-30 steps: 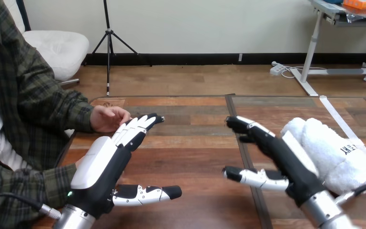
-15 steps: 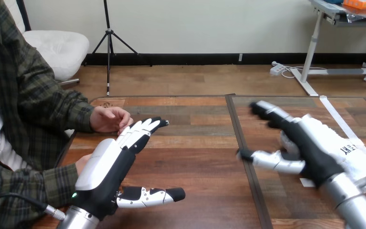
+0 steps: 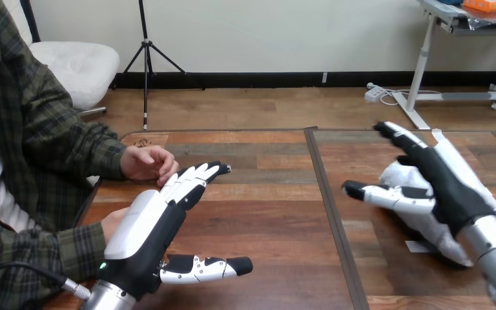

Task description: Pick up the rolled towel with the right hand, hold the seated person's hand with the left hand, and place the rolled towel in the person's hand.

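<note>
Change, right hand: the right hand (image 3: 451,186) had moved from the lower middle-right of the frame, where it stood left of the towel a second earlier, up and to the right. It now lay over the towel and covered most of it.
Change, left hand: the left hand (image 3: 143,231) had shifted only slightly down and right in the lower left of the frame, in the same pose as before.
Change, person: the person's hand (image 3: 146,161) had stayed at the middle left, resting on the table (image 3: 268,210).
Rolled towel: the rolled towel (image 3: 396,175) lay on the table in the right part of the frame, under the right hand. White cloth showed in the gap between thumb and fingers, and again below the palm toward the lower right.
Right hand fingers: the fingers (image 3: 403,139) were straight and close together, reaching toward the upper left above the towel's far side. The thumb (image 3: 387,194) was held out to the left in front of the towel. Nothing was clasped, and I could not tell whether the palm touched the cloth.
Left hand fingers: they were straight and side by side, with the tips just beside the person's hand. The thumb was stretched out to the right, low in the frame. The hand held nothing.
</note>
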Robot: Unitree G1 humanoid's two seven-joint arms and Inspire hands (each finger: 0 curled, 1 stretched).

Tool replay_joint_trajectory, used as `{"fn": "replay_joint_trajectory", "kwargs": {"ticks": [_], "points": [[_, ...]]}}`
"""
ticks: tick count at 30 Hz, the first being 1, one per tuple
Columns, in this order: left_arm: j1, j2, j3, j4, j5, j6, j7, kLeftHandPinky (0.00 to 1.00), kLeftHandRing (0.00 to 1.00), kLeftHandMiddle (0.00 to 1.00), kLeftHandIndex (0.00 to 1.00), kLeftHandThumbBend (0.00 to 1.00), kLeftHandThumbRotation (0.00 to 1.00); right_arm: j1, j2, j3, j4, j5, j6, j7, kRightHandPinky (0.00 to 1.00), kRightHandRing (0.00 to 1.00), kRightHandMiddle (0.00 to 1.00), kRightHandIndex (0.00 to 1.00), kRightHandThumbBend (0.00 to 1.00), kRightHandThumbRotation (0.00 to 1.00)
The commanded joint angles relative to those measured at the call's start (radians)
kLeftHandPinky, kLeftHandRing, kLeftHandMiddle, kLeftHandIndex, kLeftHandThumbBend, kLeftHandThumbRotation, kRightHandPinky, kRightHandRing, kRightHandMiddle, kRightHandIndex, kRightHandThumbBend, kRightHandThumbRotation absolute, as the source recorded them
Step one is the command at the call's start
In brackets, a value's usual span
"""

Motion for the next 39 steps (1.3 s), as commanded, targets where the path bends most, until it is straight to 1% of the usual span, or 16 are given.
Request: {"fn": "replay_joint_trajectory", "kwargs": {"ticks": [1, 4, 6, 9, 12, 13, 16, 19, 21, 23, 25, 27, 30, 33, 35, 39], "points": [[-0.042, -0.012, -0.02, -0.063, -0.034, 0.002, 0.003, 0.99, 0.95, 0.94, 0.9, 1.0, 0.58, -0.115, -0.083, -0.037, -0.283, -0.039, 0.199, 0.054, 0.89, 0.98, 0.96, 0.94, 1.0, 0.47], [-0.043, -0.015, -0.02, -0.063, -0.03, 0.0, 0.007, 0.99, 0.95, 0.94, 0.9, 1.0, 0.58, -0.131, -0.101, -0.036, -0.308, -0.049, 0.237, 0.068, 0.89, 0.98, 0.95, 0.95, 1.0, 0.45], [-0.042, -0.016, -0.021, -0.065, -0.027, 0.001, 0.008, 0.99, 0.95, 0.94, 0.9, 1.0, 0.59, -0.137, -0.111, -0.036, -0.318, -0.052, 0.251, 0.074, 0.89, 0.99, 0.95, 0.95, 1.0, 0.44], [-0.042, -0.019, -0.021, -0.065, -0.023, 0.001, 0.012, 0.99, 0.95, 0.94, 0.9, 1.0, 0.6, -0.154, -0.134, -0.034, -0.321, -0.06, 0.272, 0.089, 0.9, 1.0, 0.95, 0.96, 1.0, 0.42], [-0.042, -0.022, -0.021, -0.066, -0.025, 0.002, 0.011, 0.99, 0.95, 0.94, 0.9, 1.0, 0.61, -0.174, -0.153, -0.03, -0.321, -0.073, 0.307, 0.102, 0.9, 1.0, 0.94, 0.97, 1.0, 0.42], [-0.041, -0.023, -0.022, -0.068, -0.026, 0.003, 0.01, 0.99, 0.95, 0.94, 0.9, 1.0, 0.61, -0.184, -0.162, -0.026, -0.324, -0.082, 0.337, 0.115, 0.9, 1.0, 0.94, 0.97, 1.0, 0.42], [-0.04, -0.026, -0.022, -0.073, -0.022, 0.006, 0.013, 0.99, 0.95, 0.94, 0.9, 1.0, 0.61, -0.206, -0.182, -0.016, -0.33, -0.1, 0.403, 0.144, 0.9, 1.0, 0.95, 0.98, 1.0, 0.44], [-0.04, -0.028, -0.022, -0.074, -0.017, 0.007, 0.018, 0.98, 0.95, 0.93, 0.89, 1.0, 0.61, -0.23, -0.202, -0.003, -0.327, -0.118, 0.459, 0.174, 0.9, 1.0, 0.96, 0.98, 1.0, 0.45], [-0.039, -0.029, -0.024, -0.076, -0.016, 0.009, 0.018, 0.98, 0.95, 0.93, 0.89, 1.0, 0.61, -0.241, -0.213, 0.003, -0.327, -0.125, 0.488, 0.191, 0.9, 1.0, 0.97, 0.98, 1.0, 0.45], [-0.038, -0.031, -0.024, -0.08, -0.019, 0.011, 0.016, 0.98, 0.95, 0.93, 0.89, 1.0, 0.61, -0.263, -0.233, 0.016, -0.314, -0.136, 0.527, 0.22, 0.89, 1.0, 0.97, 0.98, 1.0, 0.45], [-0.036, -0.033, -0.024, -0.083, -0.018, 0.012, 0.018, 0.98, 0.95, 0.93, 0.89, 1.0, 0.62, -0.283, -0.249, 0.027, -0.294, -0.142, 0.549, 0.243, 0.88, 1.0, 0.98, 0.98, 1.0, 0.45], [-0.035, -0.035, -0.023, -0.085, -0.014, 0.013, 0.022, 0.98, 0.95, 0.93, 0.89, 1.0, 0.62, -0.298, -0.26, 0.034, -0.275, -0.145, 0.559, 0.259, 0.87, 1.0, 0.99, 0.98, 1.0, 0.44], [-0.034, -0.034, -0.023, -0.085, -0.017, 0.012, 0.018, 0.98, 0.95, 0.93, 0.89, 1.0, 0.62, -0.334, -0.284, 0.06, -0.219, -0.165, 0.569, 0.278, 0.84, 0.98, 0.99, 0.98, 1.0, 0.44], [-0.032, -0.036, -0.023, -0.09, -0.022, 0.014, 0.012, 0.98, 0.95, 0.93, 0.89, 1.0, 0.62, -0.359, -0.296, 0.07, -0.162, -0.167, 0.556, 0.28, 0.81, 0.96, 0.98, 0.98, 1.0, 0.44], [-0.032, -0.037, -0.023, -0.09, -0.02, 0.013, 0.015, 0.98, 0.95, 0.93, 0.89, 1.0, 0.62, -0.386, -0.307, 0.091, -0.117, -0.185, 0.558, 0.287, 0.8, 0.96, 0.98, 0.98, 1.0, 0.44], [-0.03, -0.038, -0.024, -0.093, -0.022, 0.014, 0.014, 0.98, 0.95, 0.93, 0.89, 1.0, 0.62, -0.427, -0.319, 0.111, -0.036, -0.193, 0.55, 0.29, 0.79, 0.95, 0.98, 0.98, 1.0, 0.44]]}}
